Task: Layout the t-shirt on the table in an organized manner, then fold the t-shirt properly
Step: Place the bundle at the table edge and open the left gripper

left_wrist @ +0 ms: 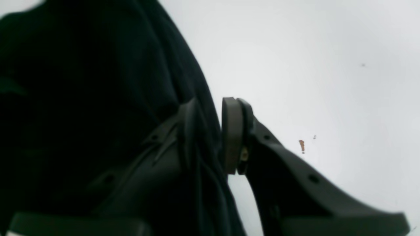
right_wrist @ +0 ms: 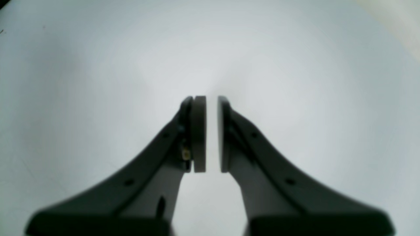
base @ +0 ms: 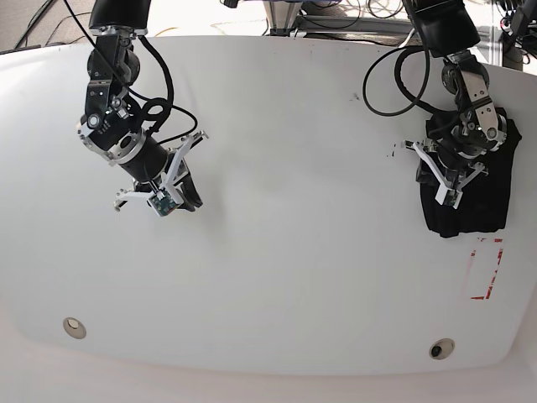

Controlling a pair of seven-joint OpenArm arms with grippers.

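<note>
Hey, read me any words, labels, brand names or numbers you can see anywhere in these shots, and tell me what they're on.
None readable.
t-shirt: plain black, no print.
table: no lettering, only a red tape mark.

This looks like a robotics lab or test bench. A wide glossy white table (base: 277, 126) with rounded corners fills the base view, with two small round holes (base: 75, 327) near its front edge and a red rectangular tape mark (base: 487, 269) laid as a placement guide. Two black robot arms (base: 113, 92) trailing loose black cables (base: 386, 80) reach in from the far side, where more cables and metal stand legs (base: 281, 17) crowd the floor.
</note>
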